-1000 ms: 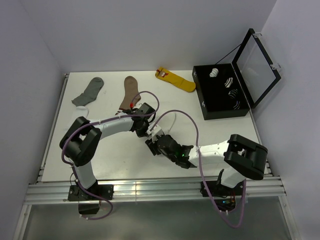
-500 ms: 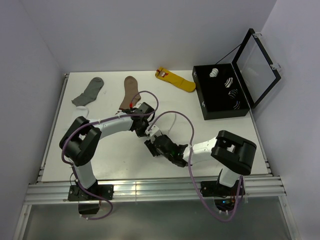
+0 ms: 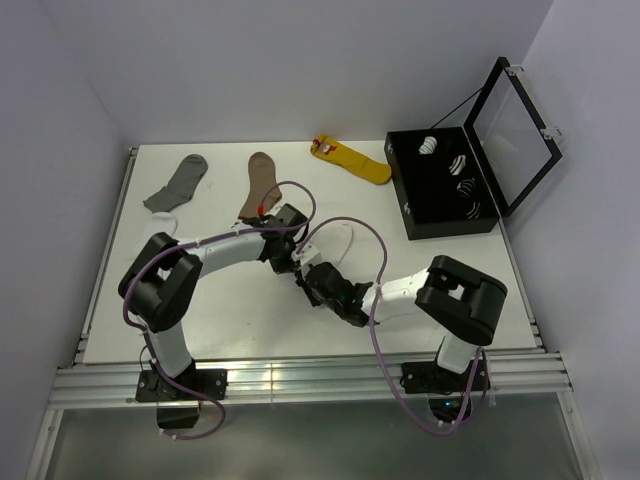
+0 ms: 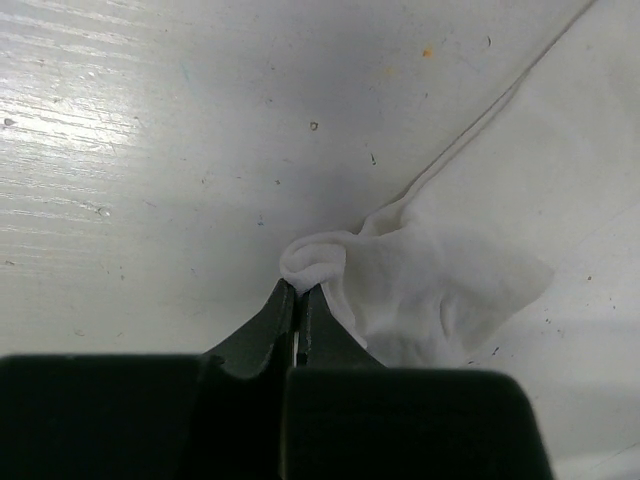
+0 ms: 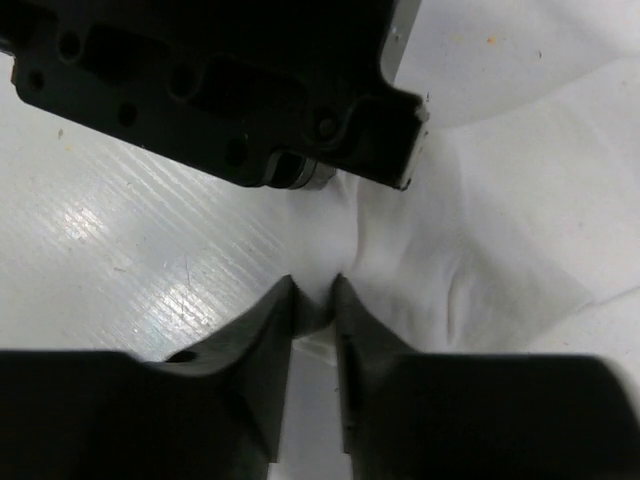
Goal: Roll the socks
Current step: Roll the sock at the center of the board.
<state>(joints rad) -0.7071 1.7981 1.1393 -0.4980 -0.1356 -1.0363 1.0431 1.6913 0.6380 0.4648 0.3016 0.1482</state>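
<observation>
Both arms meet at the middle of the white table (image 3: 200, 310), right on top of the white sock (image 3: 341, 238), which lies flat there and is hard to pick out against the surface. In the left wrist view the left gripper (image 4: 297, 297) has its jaws pressed together on a little bunched corner of the sock, and the fabric puckers up at the tips. From the right wrist, the right gripper (image 5: 315, 300) faces it nose to nose. Its jaws are drawn in close, with a ridge of the same white cloth caught in the narrow gap between them. No stripes show on the cloth from here, and I cannot tell whether it is one layer or two.

Along the far edge lie a grey sock (image 3: 180, 182), a brown sock (image 3: 260, 180) with a striped cuff, and a yellow sock (image 3: 355, 162). The yellow one carries a red tag (image 3: 321, 146) whose print is too small to read. On the far right stands a black case (image 3: 450, 225) with its lid up and four rolled sock bundles (image 3: 458, 163) inside.
</observation>
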